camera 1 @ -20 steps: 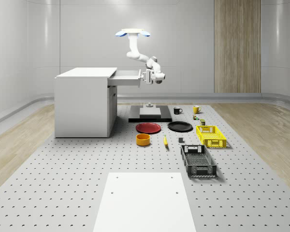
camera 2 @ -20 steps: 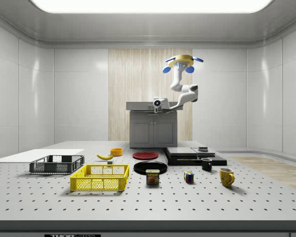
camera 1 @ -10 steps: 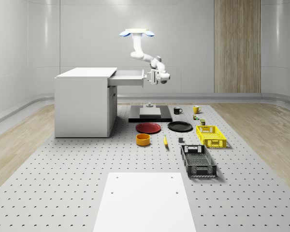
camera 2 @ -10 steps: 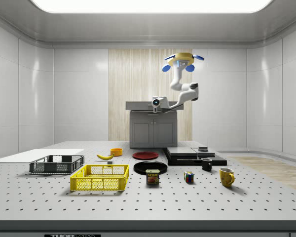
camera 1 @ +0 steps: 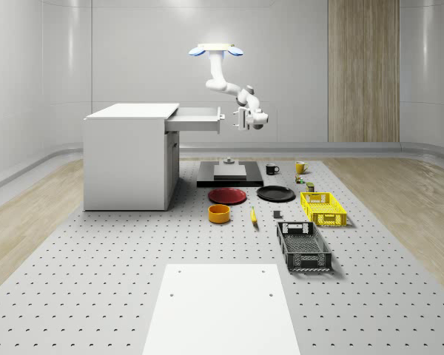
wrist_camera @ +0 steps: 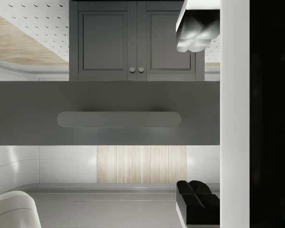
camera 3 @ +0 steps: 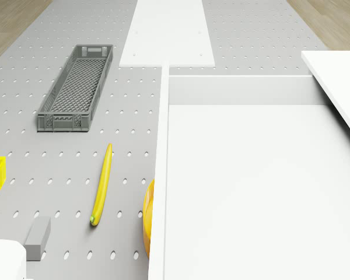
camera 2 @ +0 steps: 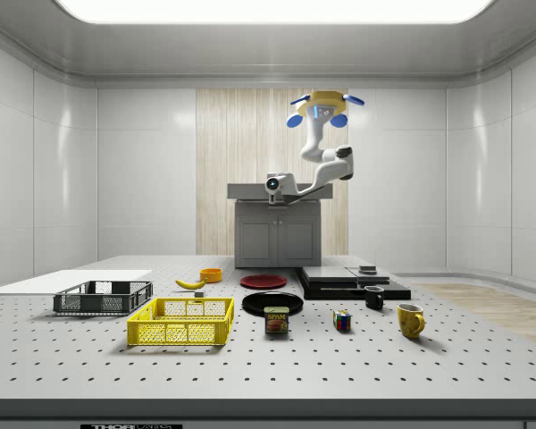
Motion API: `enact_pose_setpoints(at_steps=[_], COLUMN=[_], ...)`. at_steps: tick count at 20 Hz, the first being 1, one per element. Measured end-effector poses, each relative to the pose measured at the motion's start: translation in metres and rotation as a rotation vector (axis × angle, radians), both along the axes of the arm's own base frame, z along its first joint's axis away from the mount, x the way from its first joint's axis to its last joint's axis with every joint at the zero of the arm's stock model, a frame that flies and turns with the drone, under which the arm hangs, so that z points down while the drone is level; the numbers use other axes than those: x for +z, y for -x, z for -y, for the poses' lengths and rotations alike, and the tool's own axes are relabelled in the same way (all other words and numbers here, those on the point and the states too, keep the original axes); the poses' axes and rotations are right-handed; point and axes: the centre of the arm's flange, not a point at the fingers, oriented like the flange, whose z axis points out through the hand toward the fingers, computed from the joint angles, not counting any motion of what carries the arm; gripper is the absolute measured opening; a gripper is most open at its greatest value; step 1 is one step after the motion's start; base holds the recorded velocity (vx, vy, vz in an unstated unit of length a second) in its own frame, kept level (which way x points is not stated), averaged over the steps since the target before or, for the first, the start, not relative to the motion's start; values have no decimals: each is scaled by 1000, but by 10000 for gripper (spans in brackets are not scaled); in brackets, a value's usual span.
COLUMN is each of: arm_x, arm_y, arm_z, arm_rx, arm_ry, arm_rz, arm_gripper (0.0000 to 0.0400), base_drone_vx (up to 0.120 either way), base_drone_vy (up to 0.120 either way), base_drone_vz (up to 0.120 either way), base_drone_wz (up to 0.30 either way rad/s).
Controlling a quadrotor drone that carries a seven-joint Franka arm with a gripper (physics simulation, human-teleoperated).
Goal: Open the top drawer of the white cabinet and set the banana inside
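I am hovering beside one white box-shaped cabinet [camera 1: 129,155], its one top drawer [camera 1: 196,118] standing open, my gripper [camera 1: 239,118] spread wide just off the drawer front. One yellow banana [camera 1: 253,216] is lying on the tabletop between one orange bowl [camera 1: 219,214] and one grey mesh crate [camera 1: 303,246], well below the drawer.

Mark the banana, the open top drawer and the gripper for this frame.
banana [camera 3: 101,184]: drone view, middle of the yellow fruit.
top drawer [camera 1: 194,117]: whole-scene view, pulled-out side wall.
gripper [camera 1: 240,118]: whole-scene view, between the fingertips, just off the drawer front.
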Motion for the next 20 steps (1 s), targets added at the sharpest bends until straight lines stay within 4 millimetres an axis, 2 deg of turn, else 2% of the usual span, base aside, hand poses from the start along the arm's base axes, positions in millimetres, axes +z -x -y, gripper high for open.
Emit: enact_pose_setpoints(at_steps=[20], arm_x=[1], arm_y=[0], arm_z=[0], arm_rx=[0], arm_ry=[12], arm_rz=[0], arm_gripper=[400], base_drone_vx=[120], base_drone_vy=[120], base_drone_vz=[0], base_drone_wz=[0])
